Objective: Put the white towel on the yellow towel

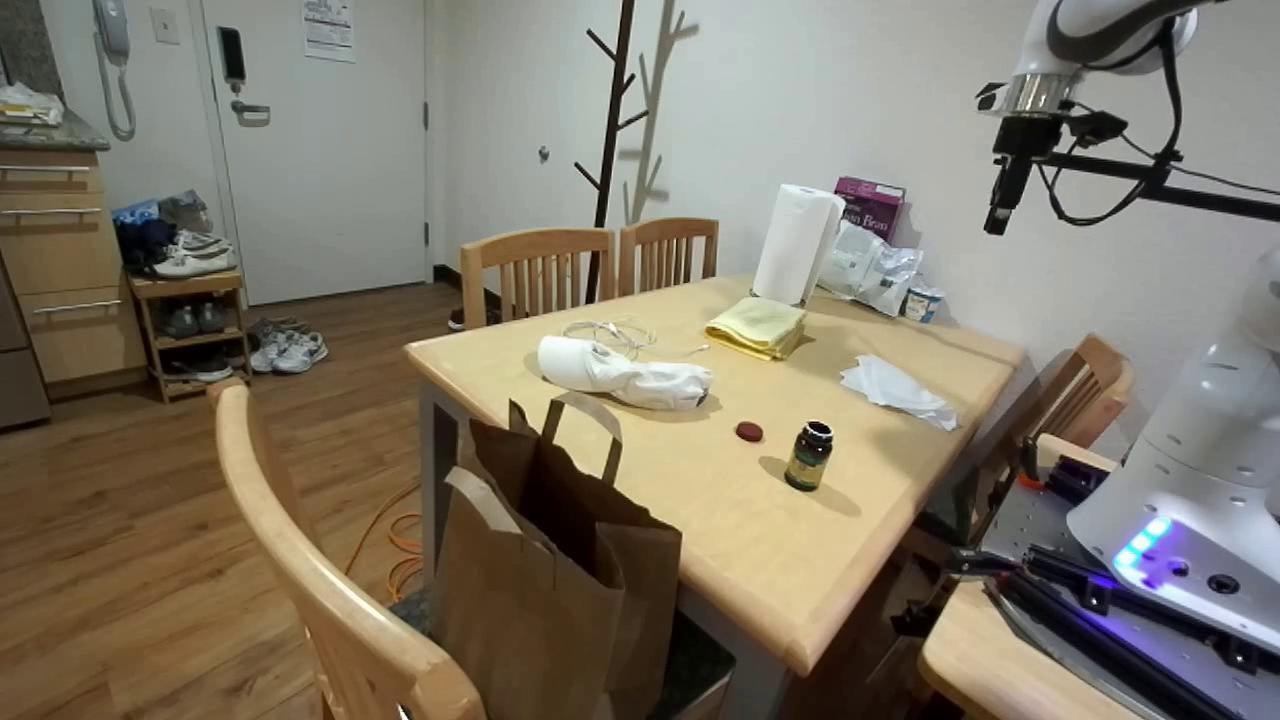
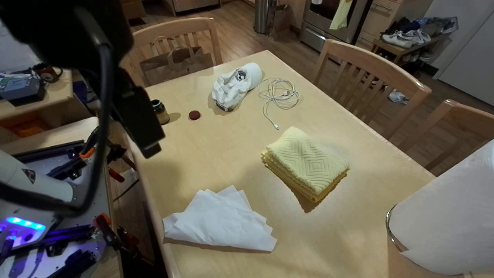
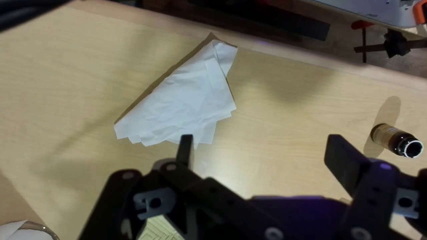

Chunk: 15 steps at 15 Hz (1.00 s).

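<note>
The white towel is a thin, fan-folded sheet lying flat near the table edge on the robot's side. It also shows in an exterior view and in the wrist view. The yellow towel is a thick folded stack farther in on the table, also seen in an exterior view. In the wrist view only a corner of it shows below the gripper. My gripper is open and empty, with its fingers wide apart. It hangs high above the table, touching neither towel.
An open brown bottle stands near the table edge, its red lid beside it. A white cap and a coiled cable lie farther off. A paper towel roll stands beyond the yellow towel. Wooden chairs surround the table.
</note>
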### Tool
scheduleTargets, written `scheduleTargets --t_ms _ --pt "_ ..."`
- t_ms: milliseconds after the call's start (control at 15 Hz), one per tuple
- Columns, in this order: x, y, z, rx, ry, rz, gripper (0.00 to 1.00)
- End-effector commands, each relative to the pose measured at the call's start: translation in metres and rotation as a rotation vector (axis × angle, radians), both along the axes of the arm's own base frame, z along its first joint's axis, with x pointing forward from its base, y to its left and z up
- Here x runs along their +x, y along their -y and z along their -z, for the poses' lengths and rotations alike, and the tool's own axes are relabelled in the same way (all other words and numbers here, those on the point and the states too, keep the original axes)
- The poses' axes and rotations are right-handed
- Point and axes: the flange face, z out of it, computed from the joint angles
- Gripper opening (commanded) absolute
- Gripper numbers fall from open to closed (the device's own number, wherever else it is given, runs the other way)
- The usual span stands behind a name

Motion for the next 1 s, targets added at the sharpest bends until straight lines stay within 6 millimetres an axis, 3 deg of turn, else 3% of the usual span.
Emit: scheduleTargets --t_ms 0,133,200,467,533,933 --pt "0.02 0.019 0.035 0.061 -0.004 -0.17 1.0" --pt "0.021 0.03 0.043 0.09 -0.093 -0.18 1.0" --pt "0.01 0.019 0.038 0.066 -0.038 -0.153 1.0" --pt "0.026 0.022 0.058 0.058 -0.068 -0.198 1.0" --pt "0.033 0.021 0.069 0.058 -0.063 -0.215 1.0" --pt "0.067 0.012 0.179 0.178 -0.21 -0.29 1.0"
